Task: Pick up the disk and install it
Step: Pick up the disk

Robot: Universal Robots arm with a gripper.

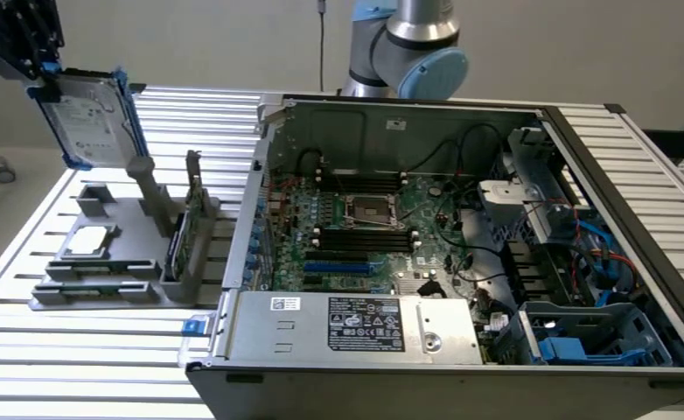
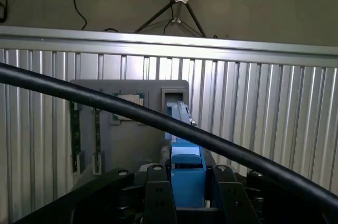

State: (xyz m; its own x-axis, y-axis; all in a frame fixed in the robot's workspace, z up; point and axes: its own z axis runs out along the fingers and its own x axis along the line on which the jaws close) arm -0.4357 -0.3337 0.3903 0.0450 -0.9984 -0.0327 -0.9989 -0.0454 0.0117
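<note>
The disk (image 1: pixel 89 120), a silver-grey drive with a white label in a bright blue carrier, hangs on edge in the air above the grey parts holder (image 1: pixel 121 229) at the exterior view's left. My gripper (image 1: pixel 41 77) is shut on its upper end. In the wrist view the blue carrier edge (image 2: pixel 186 174) sits clamped between the black fingers (image 2: pixel 160 197), with the gripper (image 2: pixel 187 195) well above the holder (image 2: pixel 132 129). The open computer case (image 1: pixel 459 236) lies toward the exterior view's right, with blue drive bays (image 1: pixel 587 337) at its near right corner.
The grey holder carries a small square silver chip (image 1: pixel 89 241), a thin green card (image 1: pixel 177 249) standing on edge and upright posts (image 1: pixel 146 179). A black cable (image 2: pixel 158 121) crosses the wrist view. The slatted aluminium table (image 1: pixel 86 350) surrounds everything. The arm's base (image 1: pixel 407 44) stands behind the case.
</note>
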